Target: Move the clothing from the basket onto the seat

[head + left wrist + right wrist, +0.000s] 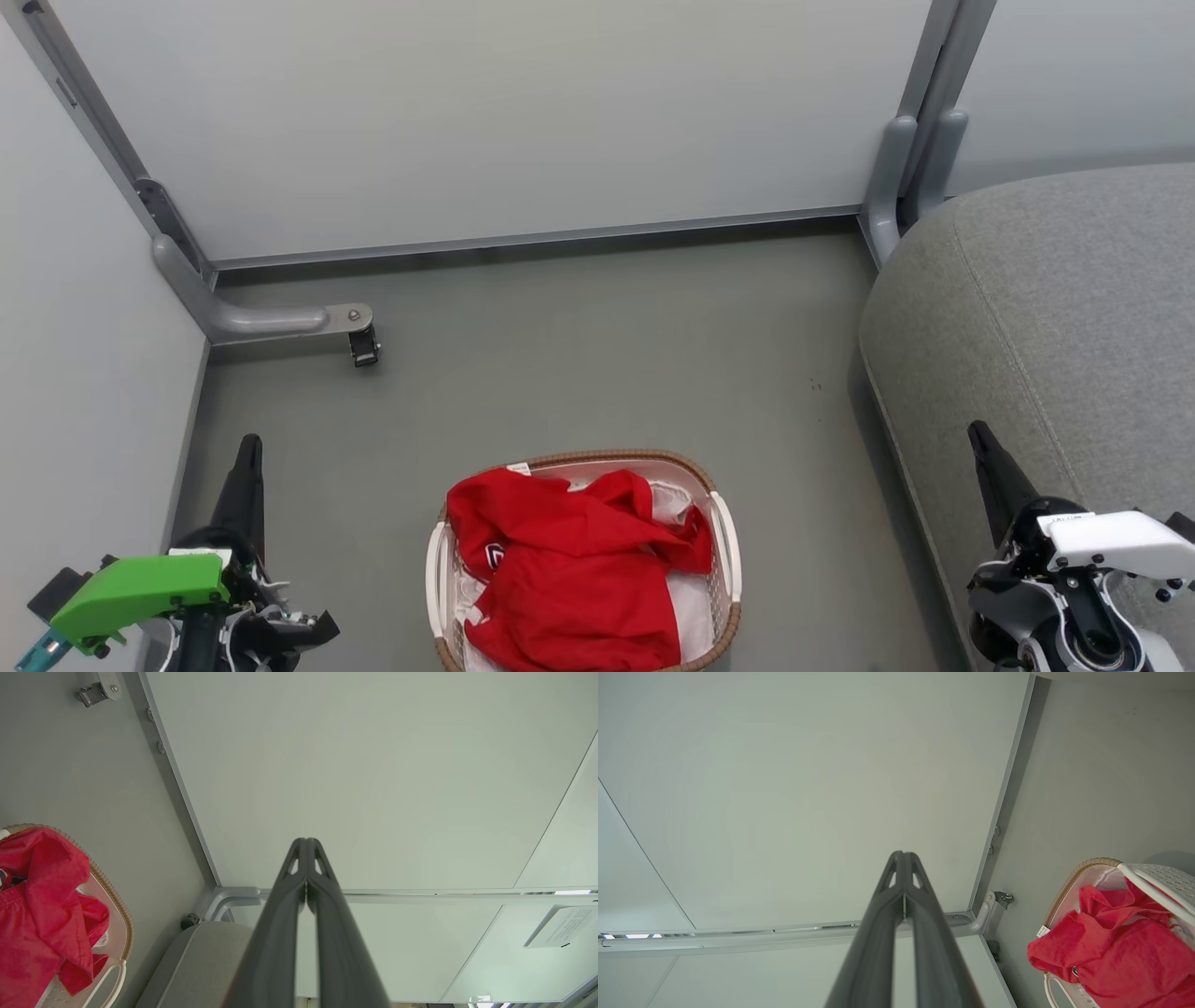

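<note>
Left gripper and right gripper clenched empty; clothing bunched in edge-cropped basket.

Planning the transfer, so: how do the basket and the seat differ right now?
The basket is white perforated plastic with a brown woven rim; the seat is grey woven fabric. The basket is far smaller than the seat. The basket holds the red clothing; the seat's visible top is bare. Both have rounded outlines.
</note>
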Tool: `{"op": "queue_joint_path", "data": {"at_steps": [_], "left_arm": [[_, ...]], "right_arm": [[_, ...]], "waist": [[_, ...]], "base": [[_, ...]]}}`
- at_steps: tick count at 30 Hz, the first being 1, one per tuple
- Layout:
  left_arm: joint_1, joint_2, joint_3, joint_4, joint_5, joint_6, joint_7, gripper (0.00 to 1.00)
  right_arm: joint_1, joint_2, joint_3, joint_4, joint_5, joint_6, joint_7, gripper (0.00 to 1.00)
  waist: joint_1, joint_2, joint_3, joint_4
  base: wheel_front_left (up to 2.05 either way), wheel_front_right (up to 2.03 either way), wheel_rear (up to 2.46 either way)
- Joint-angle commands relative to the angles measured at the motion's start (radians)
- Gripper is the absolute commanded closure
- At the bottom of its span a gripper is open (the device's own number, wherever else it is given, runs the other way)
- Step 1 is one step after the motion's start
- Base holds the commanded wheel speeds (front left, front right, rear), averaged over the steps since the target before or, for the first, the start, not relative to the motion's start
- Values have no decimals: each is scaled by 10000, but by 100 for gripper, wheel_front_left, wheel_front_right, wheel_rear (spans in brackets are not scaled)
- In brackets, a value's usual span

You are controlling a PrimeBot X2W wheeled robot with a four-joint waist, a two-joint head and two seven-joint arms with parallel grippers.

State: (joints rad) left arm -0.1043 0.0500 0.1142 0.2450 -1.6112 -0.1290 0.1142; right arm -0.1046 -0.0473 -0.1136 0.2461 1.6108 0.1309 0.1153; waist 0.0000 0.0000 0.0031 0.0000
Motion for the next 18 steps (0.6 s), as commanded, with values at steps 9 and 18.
{"op": "queue_joint_path", "data": {"at_steps": [9, 18], "left_arm": [[340, -64, -302, 236, 74, 3, -225, 0], [457, -54, -771, -104, 415, 0, -667, 0]], "right_arm": [[348, 107, 183, 272, -75, -6, -221, 0], [442, 85, 316, 159, -524, -5, -664, 0]], "waist": [[0, 0, 1, 0], [0, 0, 5, -3]], "base": [[0, 0, 0], [0, 0, 0]]}}
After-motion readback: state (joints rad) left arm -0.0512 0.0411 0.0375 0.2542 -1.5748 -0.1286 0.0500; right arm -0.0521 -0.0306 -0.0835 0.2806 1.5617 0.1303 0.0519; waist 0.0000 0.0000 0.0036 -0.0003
